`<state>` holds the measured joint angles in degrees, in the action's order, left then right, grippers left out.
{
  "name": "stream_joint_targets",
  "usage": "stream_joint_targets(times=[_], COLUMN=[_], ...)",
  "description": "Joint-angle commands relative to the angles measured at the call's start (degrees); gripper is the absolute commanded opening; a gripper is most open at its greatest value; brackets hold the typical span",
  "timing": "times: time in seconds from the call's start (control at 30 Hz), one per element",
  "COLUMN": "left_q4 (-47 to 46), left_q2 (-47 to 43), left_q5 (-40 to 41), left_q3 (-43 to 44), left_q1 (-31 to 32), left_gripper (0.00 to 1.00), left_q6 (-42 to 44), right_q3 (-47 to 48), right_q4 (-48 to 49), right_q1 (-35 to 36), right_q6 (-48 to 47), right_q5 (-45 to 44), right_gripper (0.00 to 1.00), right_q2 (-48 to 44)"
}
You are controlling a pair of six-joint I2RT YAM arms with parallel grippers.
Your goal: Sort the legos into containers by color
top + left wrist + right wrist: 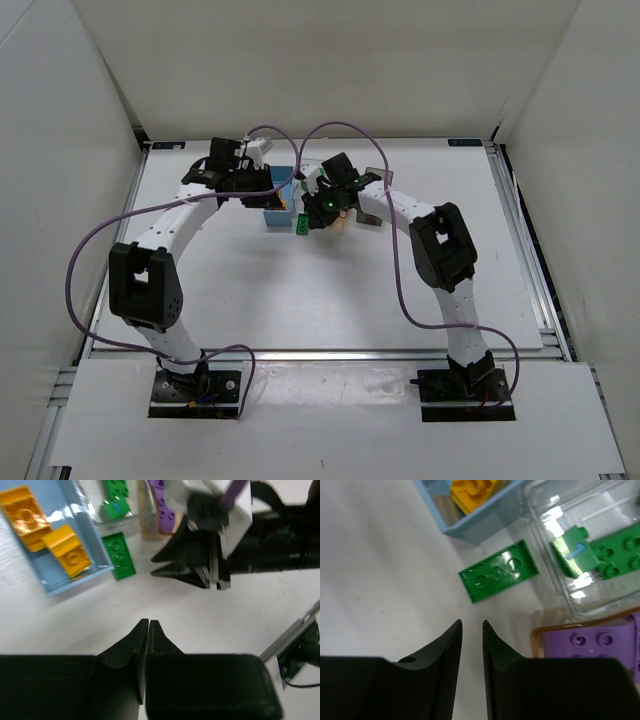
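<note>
White table (300, 300), arms (150, 280) bowed inward, left gripper (149, 622) closed and right gripper (471, 623) slightly open (both empty).

A white table (300, 300) sits inside a booth, with white wall panels (320, 60) rising on 3 sides. An aluminium rail (532, 270) runs along its right edge, and a white board (330, 410) spans its near edge.

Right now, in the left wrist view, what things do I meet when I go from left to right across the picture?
opaque light blue plastic bin → flat green studded plastic brick → purple studded plastic brick → grey metal rail
</note>
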<state>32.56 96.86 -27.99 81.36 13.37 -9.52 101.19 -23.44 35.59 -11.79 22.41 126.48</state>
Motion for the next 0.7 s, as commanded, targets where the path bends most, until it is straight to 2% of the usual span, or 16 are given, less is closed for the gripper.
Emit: stream_joint_targets(times=[0.0,0.17,0.43,0.53,0.57,0.6,0.67], left_q4=[0.84,-0.47,-0.47,-1.35,-1.44,-2.05,-2.23], left_q2=[2.01,3.51,8.07,10.10,11.67,12.38,15.01], left_q5=[-4.09,-3.39,2.58,3.81,4.43,4.69,5.57], left_q3=[1.43,0.82,1.25,2.48,3.09,3.97,5.11], left_q1=[2.36,4.56,6.06,6.85,7.20,7.90,8.60], left_gripper=[0.15,0.13,0.12,0.12,0.12,0.12,0.12], left_q6=[0.11,0.03,0.64,0.55,0.64,0.55,0.82], right_q3=[0.68,-1.08,0.24,-0.11,-0.46,-0.73,-1.60], right_q4=[2.96,4.54,4.72,4.37,4.20,4.02,3.49], right_q1=[-1.05,-2.28,-3.86,-4.22,-4.13,-4.13,-4.22], right_q6=[1.25,0.28,-0.95,-1.39,-1.30,-1.04,-1.04], right_q5=[-5.00,-8.70,-11.43,-10.64,-9.51,-8.36,-6.51], right_gripper=[0.27,0.27,0.28,0.42,0.48,0.63,0.73], right_q2=[-0.26,-0.35,0.44,-0.87,-1.49,-2.02,-3.77])
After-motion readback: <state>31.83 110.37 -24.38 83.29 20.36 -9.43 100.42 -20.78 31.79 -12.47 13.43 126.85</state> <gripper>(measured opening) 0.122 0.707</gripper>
